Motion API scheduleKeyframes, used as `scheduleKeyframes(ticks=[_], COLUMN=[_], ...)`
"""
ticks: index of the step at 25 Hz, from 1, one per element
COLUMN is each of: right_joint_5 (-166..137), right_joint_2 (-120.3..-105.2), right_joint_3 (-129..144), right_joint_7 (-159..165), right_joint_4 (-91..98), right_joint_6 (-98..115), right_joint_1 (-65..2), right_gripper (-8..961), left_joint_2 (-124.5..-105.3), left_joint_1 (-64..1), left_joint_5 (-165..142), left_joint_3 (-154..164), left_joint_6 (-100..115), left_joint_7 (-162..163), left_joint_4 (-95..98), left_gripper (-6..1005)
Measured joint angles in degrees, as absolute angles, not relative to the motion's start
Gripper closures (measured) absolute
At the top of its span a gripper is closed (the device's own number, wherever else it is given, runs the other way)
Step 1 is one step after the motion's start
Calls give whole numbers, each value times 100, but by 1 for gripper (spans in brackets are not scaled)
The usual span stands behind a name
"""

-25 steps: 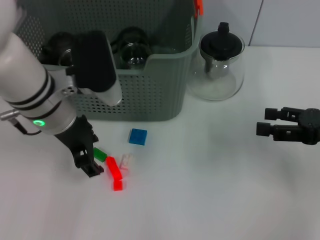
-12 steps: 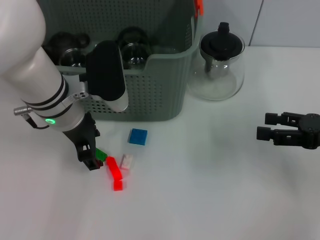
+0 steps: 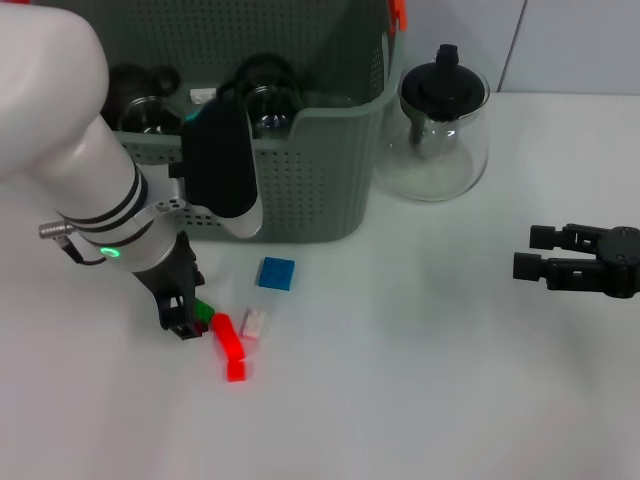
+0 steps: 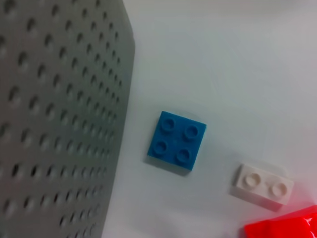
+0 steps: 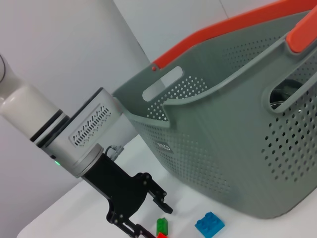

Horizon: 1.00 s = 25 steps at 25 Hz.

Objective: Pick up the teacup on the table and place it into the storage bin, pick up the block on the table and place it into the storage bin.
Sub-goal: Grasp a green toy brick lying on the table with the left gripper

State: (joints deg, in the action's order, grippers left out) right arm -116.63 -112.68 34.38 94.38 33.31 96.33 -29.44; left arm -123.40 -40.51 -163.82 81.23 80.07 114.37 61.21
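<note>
1. I had the left tool [image 3: 185,318] low on the desk [image 3: 420,400], just in front of the storage bin [image 3: 300,190], so that its fingers stood over the green block [image 3: 203,310].
2. In the right wrist view the fingers were spread with the green block between them – nothing gripped yet, as far as I could tell.
3. Red block [image 3: 229,345], white block [image 3: 254,322] and blue block [image 3: 276,273] lay close by; the crowding called for a narrow approach, in my judgement.
4. Glass cups already sat inside the bin – teacup step looked done.
5. Right tool [image 3: 530,250] hung well apart at the desk's right, open and empty, clear of the teapot [image 3: 443,130].
</note>
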Motion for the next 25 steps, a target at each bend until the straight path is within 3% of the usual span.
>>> scheduleKeyframes(ticks=[20, 25], right_joint_5=[-11663, -11663], right_joint_2=[-11262, -11259], right_joint_3=[3429, 3427], right_joint_7=[9438, 9439], right_joint_4=[3331, 3331], right_joint_6=[9597, 9597], right_joint_1=[-2944, -2947], right_gripper=[9, 9], left_joint_2=[-12341, -12333], left_joint_1=[-4132, -4160], left_joint_5=[-16382, -16383], left_joint_3=[8237, 8237], left_joint_6=[7884, 7926], left_joint_7=[11430, 11482], left_joint_4=[5914, 5914], left_gripper=[479, 666])
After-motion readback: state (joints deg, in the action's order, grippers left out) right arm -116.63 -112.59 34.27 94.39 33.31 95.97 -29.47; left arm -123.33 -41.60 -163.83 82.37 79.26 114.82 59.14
